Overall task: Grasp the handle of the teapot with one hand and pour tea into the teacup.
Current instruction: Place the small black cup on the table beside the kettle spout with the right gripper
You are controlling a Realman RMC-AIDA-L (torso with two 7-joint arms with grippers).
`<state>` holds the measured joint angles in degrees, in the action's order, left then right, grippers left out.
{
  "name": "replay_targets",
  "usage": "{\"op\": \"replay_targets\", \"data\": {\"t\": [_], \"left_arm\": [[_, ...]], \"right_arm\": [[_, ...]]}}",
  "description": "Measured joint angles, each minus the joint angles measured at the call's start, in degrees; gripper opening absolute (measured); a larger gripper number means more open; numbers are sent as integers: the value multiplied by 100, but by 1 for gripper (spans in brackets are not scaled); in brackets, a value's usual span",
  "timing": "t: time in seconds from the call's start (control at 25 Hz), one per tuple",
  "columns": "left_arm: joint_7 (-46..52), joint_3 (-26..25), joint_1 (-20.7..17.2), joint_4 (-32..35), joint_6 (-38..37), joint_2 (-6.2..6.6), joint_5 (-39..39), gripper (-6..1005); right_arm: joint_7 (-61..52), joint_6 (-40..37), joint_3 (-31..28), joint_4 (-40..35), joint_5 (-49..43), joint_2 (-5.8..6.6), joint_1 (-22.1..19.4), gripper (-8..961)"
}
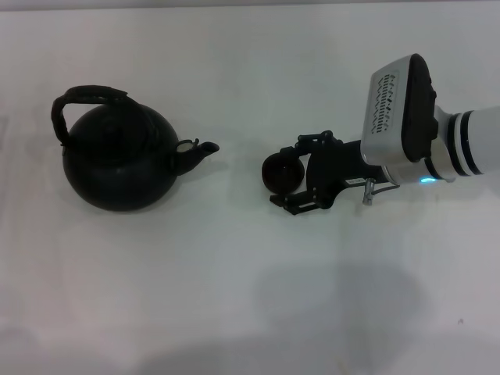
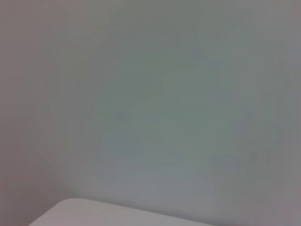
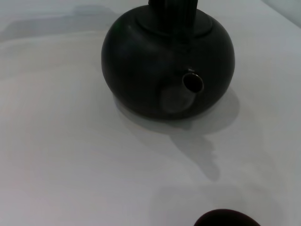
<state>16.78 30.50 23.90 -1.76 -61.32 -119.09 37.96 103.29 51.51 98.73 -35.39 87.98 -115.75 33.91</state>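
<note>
Teacup (image 1: 283, 172) sits between the right tool's fingers, facing the teapot (image 1: 121, 156) spout.

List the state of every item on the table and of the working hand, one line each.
teapot: upright on the table, lid on, spout toward the teacup.
handle: raised over the lid, ungrasped.
teacup: upright, at the right hand's fingers.
right hand: low at the teacup, grip unclear.
</note>
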Motion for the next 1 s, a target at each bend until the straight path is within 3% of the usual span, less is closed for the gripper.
{"op": "replay_targets", "data": {"t": [0.28,0.48,0.84,1.0], "left_arm": [[-3,0,0,0,6,0,0,878],[-11,0,0,1,7,0,0,878],[-12,17,-44,48,-38,0,25,877],[38,50,-239,11,-509,-13,526,877]], "right_arm": [[-39,84,30,6,-1,21,67,855],[-53,425,-187,-51,40,44,82,855],[255,1185,-1717,-89,19,77,-47,855],[548,1356,-2639,-104,99,49,-232,855]]}}
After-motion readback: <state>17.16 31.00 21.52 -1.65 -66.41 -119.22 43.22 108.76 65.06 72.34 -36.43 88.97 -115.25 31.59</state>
